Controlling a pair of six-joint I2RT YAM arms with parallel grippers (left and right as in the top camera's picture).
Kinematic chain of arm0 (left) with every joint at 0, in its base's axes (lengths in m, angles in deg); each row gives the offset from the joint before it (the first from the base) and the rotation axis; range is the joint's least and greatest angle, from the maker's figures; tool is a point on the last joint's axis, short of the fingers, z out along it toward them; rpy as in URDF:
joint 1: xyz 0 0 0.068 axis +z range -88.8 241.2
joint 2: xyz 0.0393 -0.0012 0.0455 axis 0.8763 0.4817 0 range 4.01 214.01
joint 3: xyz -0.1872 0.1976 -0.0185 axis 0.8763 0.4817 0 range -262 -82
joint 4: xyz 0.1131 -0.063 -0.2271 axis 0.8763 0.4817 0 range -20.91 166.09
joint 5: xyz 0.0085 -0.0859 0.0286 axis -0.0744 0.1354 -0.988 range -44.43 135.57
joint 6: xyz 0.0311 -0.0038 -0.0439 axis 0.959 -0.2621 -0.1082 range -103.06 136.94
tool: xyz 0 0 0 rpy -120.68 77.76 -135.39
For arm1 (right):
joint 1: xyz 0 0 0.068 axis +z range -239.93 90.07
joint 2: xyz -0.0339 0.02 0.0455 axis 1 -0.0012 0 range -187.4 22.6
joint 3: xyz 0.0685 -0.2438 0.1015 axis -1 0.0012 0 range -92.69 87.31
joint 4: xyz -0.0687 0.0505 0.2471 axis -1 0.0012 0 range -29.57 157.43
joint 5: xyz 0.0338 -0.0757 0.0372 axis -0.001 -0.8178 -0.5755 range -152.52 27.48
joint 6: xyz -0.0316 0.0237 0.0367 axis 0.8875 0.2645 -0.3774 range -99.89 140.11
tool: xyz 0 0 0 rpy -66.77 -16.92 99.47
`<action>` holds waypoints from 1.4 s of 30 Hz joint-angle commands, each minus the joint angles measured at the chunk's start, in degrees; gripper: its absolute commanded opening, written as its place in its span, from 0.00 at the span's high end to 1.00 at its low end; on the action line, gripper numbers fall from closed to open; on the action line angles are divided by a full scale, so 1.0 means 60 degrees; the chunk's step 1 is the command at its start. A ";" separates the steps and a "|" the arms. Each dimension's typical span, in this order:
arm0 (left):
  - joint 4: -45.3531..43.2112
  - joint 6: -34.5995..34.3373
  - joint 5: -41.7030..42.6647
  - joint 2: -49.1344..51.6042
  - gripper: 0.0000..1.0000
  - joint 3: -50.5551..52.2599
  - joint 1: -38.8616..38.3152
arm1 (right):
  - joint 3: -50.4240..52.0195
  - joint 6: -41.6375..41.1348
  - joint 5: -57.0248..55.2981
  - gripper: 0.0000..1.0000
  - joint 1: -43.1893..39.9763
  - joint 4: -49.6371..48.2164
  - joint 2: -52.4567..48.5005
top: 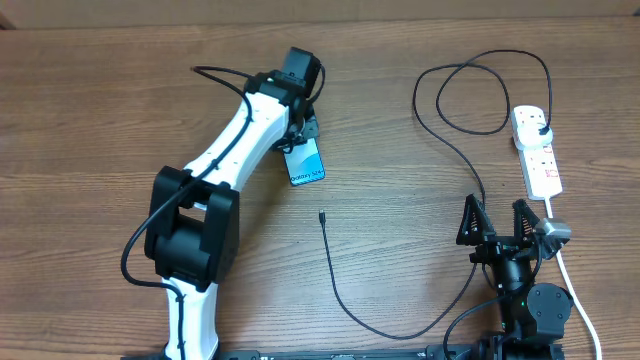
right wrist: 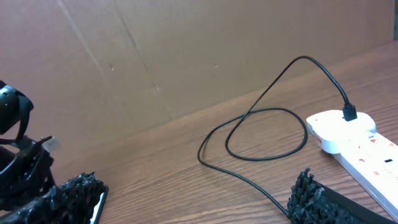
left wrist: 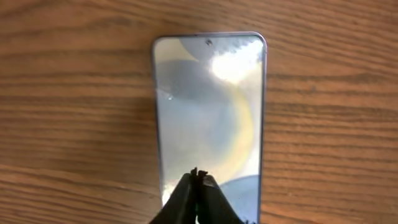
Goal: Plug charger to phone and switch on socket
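Note:
The phone [top: 306, 163] lies flat on the wooden table, its lit screen [left wrist: 208, 106] in the middle of the left wrist view. My left gripper [left wrist: 198, 174] is shut, its fingertips pressed together over the near end of the screen with nothing between them. The charger cable's small connector tip [top: 321, 214] lies free on the table just below the phone. The cable [top: 390, 334] curves right, loops, and ends at its black plug [top: 540, 128] in the white socket [top: 537, 155]. My right gripper [top: 497, 225] stands open near the socket, which also shows on the right [right wrist: 357, 142] in its wrist view.
A thick white cord [top: 578, 295] runs from the socket down past the right arm's base. The black cable loop [right wrist: 261, 115] lies between the right gripper and the cardboard wall [right wrist: 155, 56] at the back.

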 commanded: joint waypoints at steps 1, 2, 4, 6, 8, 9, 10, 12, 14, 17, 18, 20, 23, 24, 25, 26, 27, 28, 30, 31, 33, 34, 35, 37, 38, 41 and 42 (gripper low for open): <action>0.0004 -0.0051 -0.0117 0.0204 0.96 0.0011 -0.0229 | 0.0098 0.0015 0.0055 0.00 0.0044 -0.0044 0.0087; -0.0033 -0.0051 -0.0106 0.0266 0.96 0.0022 -0.0280 | 0.0098 0.0015 0.0055 0.00 0.0044 -0.0044 0.0087; -0.0160 -0.0051 -0.0080 0.0495 0.96 0.0036 -0.0419 | 0.0098 0.0015 0.0055 0.00 0.0044 -0.0044 0.0087; -0.0280 -0.0036 -0.0098 0.0747 0.96 0.0036 -0.0517 | 0.0098 0.0015 0.0055 0.00 0.0044 -0.0044 0.0084; -0.0423 -0.0007 -0.0127 0.0991 0.96 0.0036 -0.0572 | 0.0098 0.0015 0.0055 0.00 0.0044 -0.0044 0.0087; -0.0517 -0.0011 -0.0157 0.1115 0.96 0.0036 -0.0572 | 0.0098 0.0015 0.0055 0.00 0.0044 -0.0044 0.0087; -0.0616 -0.0011 -0.0164 0.1217 0.96 0.0036 -0.0568 | 0.0098 0.0015 0.0055 0.00 0.0044 -0.0044 0.0084; -0.0860 -0.0011 -0.0160 0.1392 0.95 0.0036 -0.0550 | 0.0098 0.0015 0.0055 0.00 0.0044 -0.0044 0.0087; -0.1078 -0.0007 -0.0164 0.1519 0.96 0.0036 -0.0550 | 0.0098 0.0015 0.0055 0.00 0.0044 -0.0044 0.0087; -0.1384 0.0022 -0.0361 0.1654 0.96 0.0036 -0.0550 | 0.0098 0.0015 0.0055 0.00 0.0044 -0.0044 0.0087; -0.1501 0.0022 -0.0492 0.1661 0.96 0.0036 -0.0550 | 0.0098 0.0015 0.0055 0.00 0.0044 -0.0044 0.0087; -0.1668 0.0022 -0.0692 0.1661 0.96 0.0036 -0.0543 | 0.0098 0.0015 0.0055 0.00 0.0044 -0.0044 0.0087; -0.2073 0.0033 -0.0739 0.1661 0.96 0.0033 -0.0528 | 0.0098 0.0015 0.0055 0.00 0.0044 -0.0044 0.0084; -0.2189 0.0033 -0.0790 0.1661 0.96 0.0033 -0.0503 | 0.0098 0.0015 0.0055 0.00 0.0044 -0.0044 0.0087; -0.2331 0.0033 -0.0933 0.1661 0.96 0.0033 -0.0484 | 0.0098 0.0015 0.0055 0.00 0.0044 -0.0044 0.0087; -0.2477 0.0036 -0.1075 0.1661 0.94 0.0033 -0.0470 | 0.0098 0.0015 0.0055 0.00 0.0044 -0.0044 0.0087; -0.2616 0.0036 -0.1184 0.1661 0.91 0.0033 -0.0455 | 0.0098 0.0015 0.0055 0.00 0.0044 -0.0044 0.0087; -0.2794 0.0073 -0.1257 0.1661 0.87 0.0033 -0.0426 | 0.0098 0.0015 0.0055 0.00 0.0044 -0.0044 0.0087; -0.3158 0.0321 -0.1282 0.1661 0.86 0.0033 -0.0379 | 0.0098 0.0015 0.0055 0.00 0.0044 -0.0044 0.0087; -0.3344 0.0474 -0.1286 0.1661 0.85 0.0033 -0.0375 | 0.0098 0.0015 0.0055 0.00 0.0044 -0.0044 0.0087; -0.3665 0.0725 -0.1428 0.1661 0.85 0.0033 -0.0375 | 0.0098 0.0015 0.0055 0.00 0.0044 -0.0044 0.0087; -0.3825 0.0823 -0.1504 0.1661 0.85 0.0033 -0.0372 | 0.0098 0.0015 0.0055 0.00 0.0044 -0.0044 0.0087; -0.3989 0.0933 -0.1566 0.1661 0.84 0.0033 -0.0372 | 0.0098 0.0015 0.0055 0.00 0.0044 -0.0044 0.0087; -0.4266 0.1158 -0.1676 0.1661 0.84 0.0033 -0.0372 | 0.0098 0.0015 0.0055 0.00 0.0044 -0.0044 0.0087; -0.4390 0.1293 -0.1756 0.1661 0.83 0.0033 -0.0364 | 0.0098 0.0015 0.0055 0.00 0.0044 -0.0044 0.0087; -0.4714 0.1628 -0.2131 0.1661 0.55 0.0033 -0.0361 | 0.0098 0.0015 0.0055 0.00 0.0044 -0.0044 0.0084; -0.4779 0.1687 -0.2226 0.1661 0.41 0.0033 -0.0361 | 0.0098 0.0015 0.0055 0.00 0.0044 -0.0044 0.0087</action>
